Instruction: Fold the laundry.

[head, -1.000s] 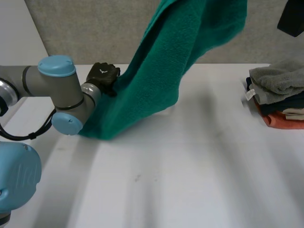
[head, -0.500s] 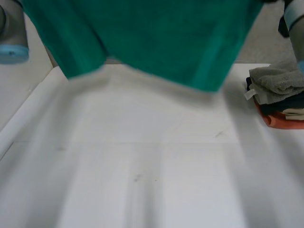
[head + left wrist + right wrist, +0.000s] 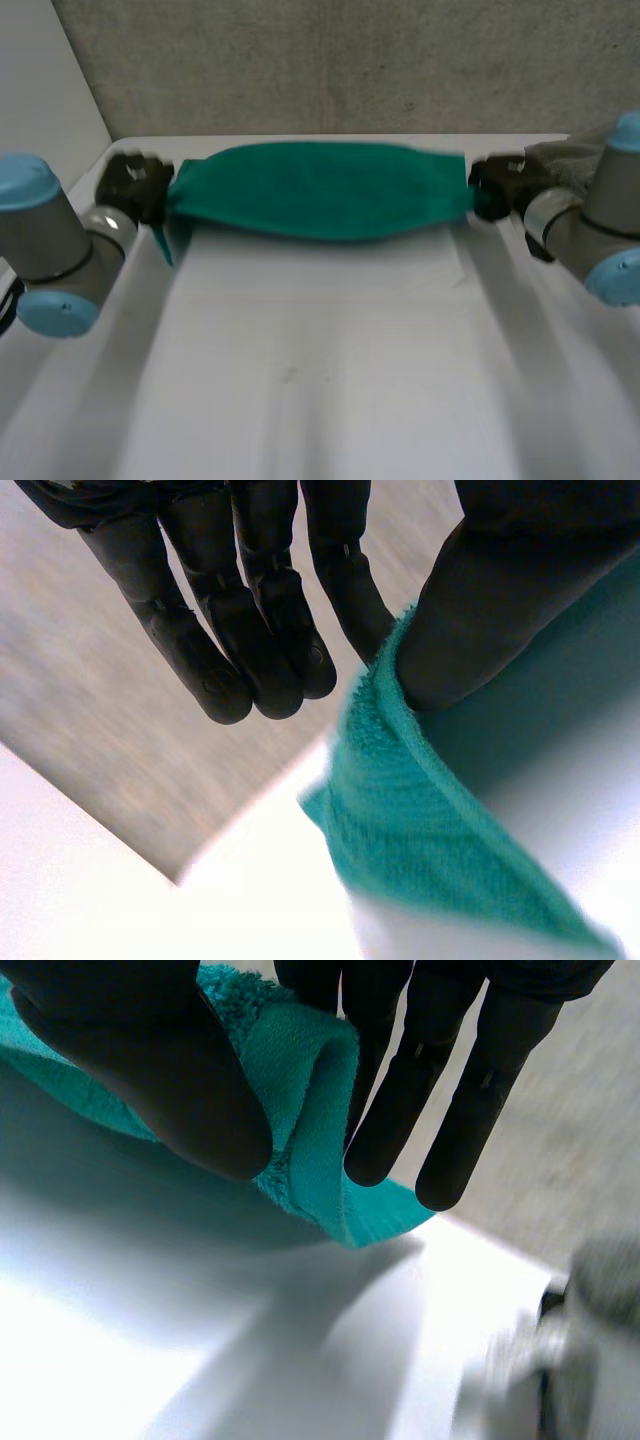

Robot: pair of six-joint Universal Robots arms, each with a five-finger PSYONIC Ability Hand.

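Towel of teal terry cloth (image 3: pixel 320 190) spans the far side of the white tabletop (image 3: pixel 330 380), stretched sideways between both hands in front of a grey concrete wall (image 3: pixel 330 60). The left hand (image 3: pixel 133 183) has one end: its thumb (image 3: pixel 500 610) pinches the edge against one finger, and the other fingers (image 3: pixel 255 630) are straight beside it. The right hand (image 3: pixel 498 186) has the opposite end, with a fold nipped between its thumb (image 3: pixel 140 1080) and straight fingers (image 3: pixel 400 1100). A short corner hangs below the left hand. Just behind the right arm lies a grey folded cloth (image 3: pixel 565 155).
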